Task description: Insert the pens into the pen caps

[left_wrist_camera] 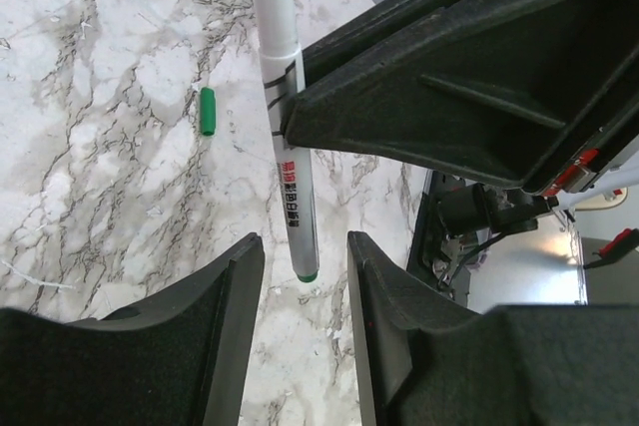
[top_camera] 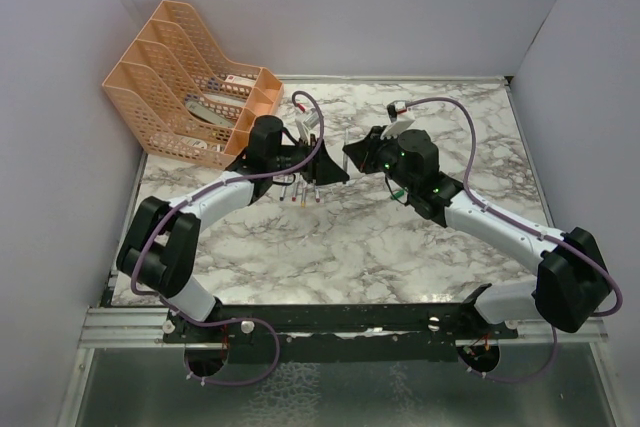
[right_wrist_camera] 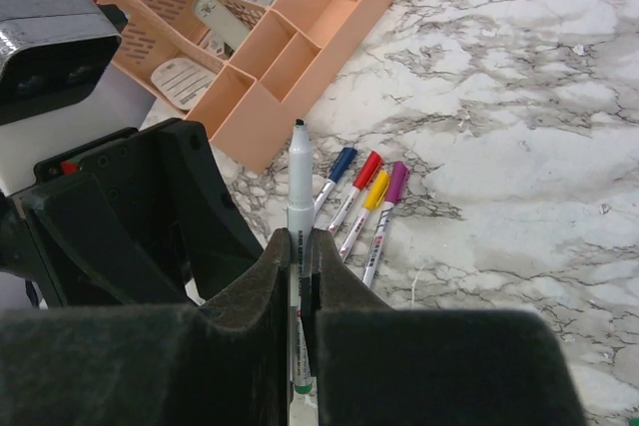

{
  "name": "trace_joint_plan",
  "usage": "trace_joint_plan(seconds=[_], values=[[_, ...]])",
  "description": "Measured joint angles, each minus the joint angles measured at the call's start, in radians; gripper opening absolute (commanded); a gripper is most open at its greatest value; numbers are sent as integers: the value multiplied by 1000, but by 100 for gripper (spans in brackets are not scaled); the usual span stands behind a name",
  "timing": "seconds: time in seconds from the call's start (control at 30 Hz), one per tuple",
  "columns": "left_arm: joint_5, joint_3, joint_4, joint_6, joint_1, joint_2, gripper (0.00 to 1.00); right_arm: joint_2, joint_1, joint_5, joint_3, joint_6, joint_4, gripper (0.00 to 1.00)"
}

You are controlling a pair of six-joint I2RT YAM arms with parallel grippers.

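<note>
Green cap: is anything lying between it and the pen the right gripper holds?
Nothing: the left wrist view shows only bare marble table between the green cap and the held pen.

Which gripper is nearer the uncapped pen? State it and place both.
Right. The right gripper is shut on the uncapped pen, clamping its barrel. The left gripper is open, its fingers flanking the pen's green end without visibly touching.

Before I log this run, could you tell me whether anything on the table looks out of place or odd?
Nothing is damaged or spilled. The only stray is the green cap, lying alone on the marble table, while the right end effector grips an uncapped pen; the other four pens lie capped together.
</note>
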Motion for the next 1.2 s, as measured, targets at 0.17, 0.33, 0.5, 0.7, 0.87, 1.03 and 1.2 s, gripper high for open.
trace_joint_plan(seconds=[0.17,0.33,0.5,0.7,0.87,1.03,1.2], values=[[-12,10,-1,-8,-6,8,51,0,0,-20,0,8,0,1],[-27,28,6,-12,-17,9,45,0,0,-35,-1,16,0,1],[-33,31,17,-23,-27,14,3,-9,0,-42,-18,24,3,1],[-60,31,26,-27,-30,17,0,-24,0,-41,-20,22,4,1],[-76,20,40,-28,-34,15,0,-42,0,-20,-21,12,-24,21],[-113,-24,27,-23,-41,11,0,-100,4,64,-22,9,-89,28],[-179,-43,-79,30,-38,11,0,-170,2,205,-12,37,-196,28]])
